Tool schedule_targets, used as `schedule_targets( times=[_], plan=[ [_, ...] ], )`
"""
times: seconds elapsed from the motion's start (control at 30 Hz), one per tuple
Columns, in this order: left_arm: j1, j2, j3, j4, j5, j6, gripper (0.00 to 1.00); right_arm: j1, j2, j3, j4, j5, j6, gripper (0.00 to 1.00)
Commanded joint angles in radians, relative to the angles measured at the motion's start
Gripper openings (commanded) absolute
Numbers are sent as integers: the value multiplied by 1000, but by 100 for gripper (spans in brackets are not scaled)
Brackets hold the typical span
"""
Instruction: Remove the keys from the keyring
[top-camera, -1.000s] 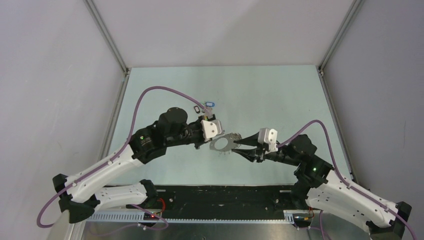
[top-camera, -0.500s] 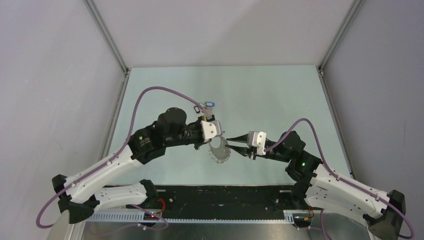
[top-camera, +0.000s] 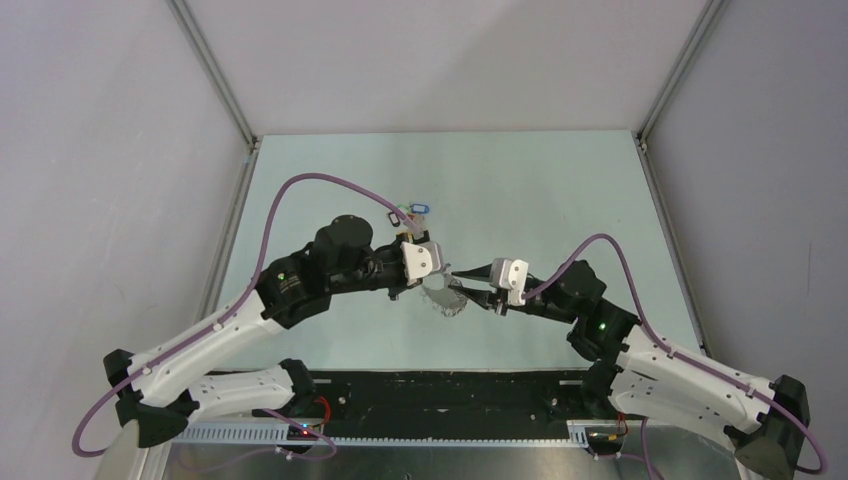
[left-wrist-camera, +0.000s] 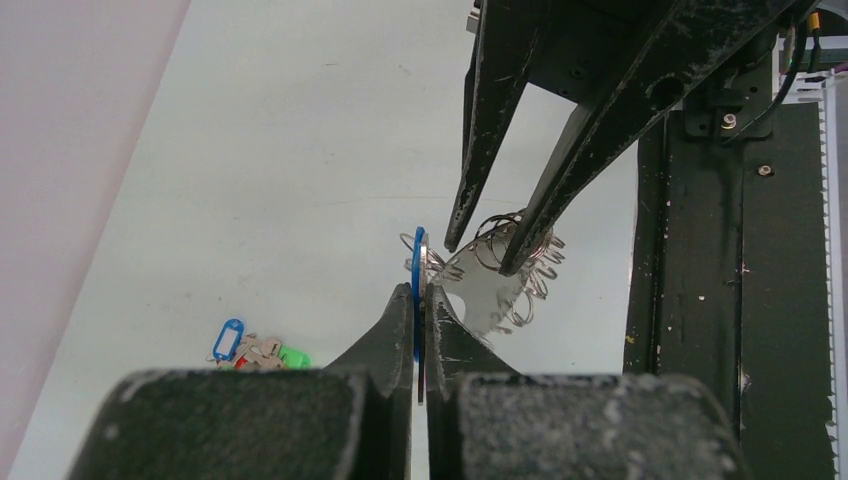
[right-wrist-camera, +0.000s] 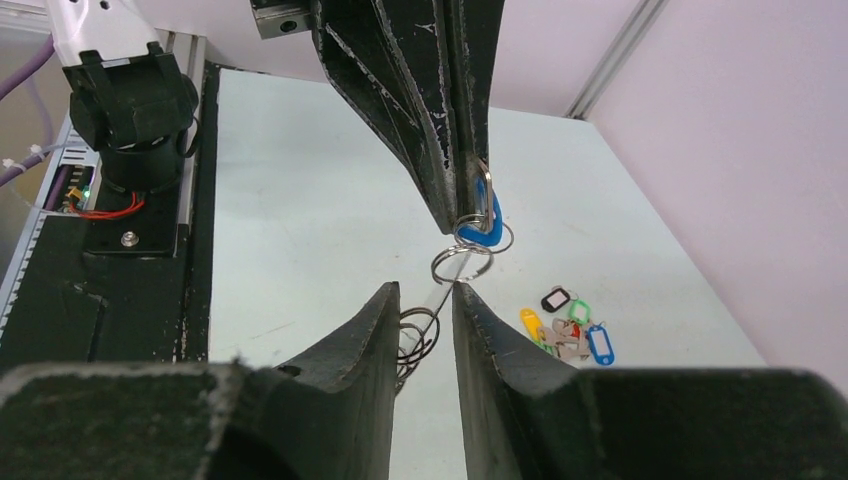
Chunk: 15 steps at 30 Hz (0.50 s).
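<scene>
The keyring (top-camera: 445, 300), a pale oval plate fringed with small metal rings, hangs tilted in the air between my two grippers. It also shows in the left wrist view (left-wrist-camera: 490, 285). My left gripper (left-wrist-camera: 420, 290) is shut on a blue key tag (left-wrist-camera: 417, 262) seen edge-on; the tag (right-wrist-camera: 488, 225) hangs from one of the keyring's rings. My right gripper (right-wrist-camera: 427, 290) straddles the keyring's edge, with the plate against one finger and a bunch of rings against the other. Both grippers meet at mid-table (top-camera: 455, 282).
A loose cluster of key tags (top-camera: 412, 212), blue, green, orange, red and black, lies on the pale green table behind the left gripper; it also shows in the right wrist view (right-wrist-camera: 570, 325). The black base rail (top-camera: 440, 395) runs along the near edge.
My right gripper has moved left toward the left gripper. The keyring still hangs tilted between them. The left arm has hardly moved.
</scene>
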Motion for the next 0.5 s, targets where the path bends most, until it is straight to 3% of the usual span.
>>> schedule_targets(
  times=[0.0,0.47],
  plan=[
    [-4,-31,10,65,26,4,0,4,22,40,40,16,3,30],
    [-5,-31,7,66,41,4,0,3,66,62,76,7,10,23]
  ],
)
